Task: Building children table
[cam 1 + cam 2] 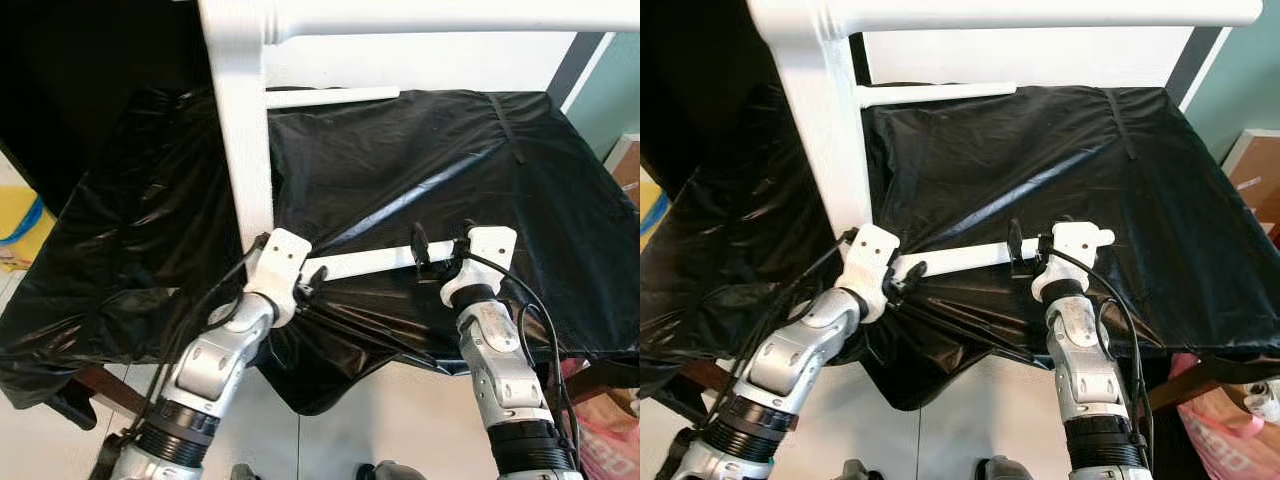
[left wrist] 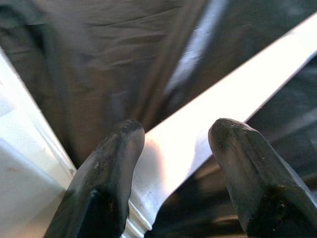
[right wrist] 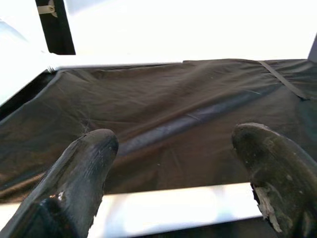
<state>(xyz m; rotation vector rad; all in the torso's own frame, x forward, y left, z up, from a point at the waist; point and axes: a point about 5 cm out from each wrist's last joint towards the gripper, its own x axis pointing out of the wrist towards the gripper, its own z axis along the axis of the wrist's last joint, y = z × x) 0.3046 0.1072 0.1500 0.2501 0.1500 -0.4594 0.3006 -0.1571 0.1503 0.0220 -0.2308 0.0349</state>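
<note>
The left gripper (image 2: pixel 173 163) has its two black fingers (image 2: pixel 106 173) spread to either side of the near end of a white table leg, and from the wrist view they look just clear of it rather than clamped. The right gripper (image 3: pixel 173 168) is spread too, its fingers (image 3: pixel 81 173) standing wide over the leg's other end, which lies across beneath them on the black plastic sheet (image 1: pixel 400 160).

The leg lies flat near the front edge of the covered table, its left end joined to the white tabletop, which stands on its edge with another leg jutting from its top; a third leg juts from that tabletop farther back.

As I read it, the step is moving or turning the white table by this leg. To do it well, both sets of fingers should close squarely on the flat faces before any lift (the sheet is slick and wrinkled, so a one-ended pull would likely let it swivel). Keep the leg level, then move or turn the whole white table with it.
</note>
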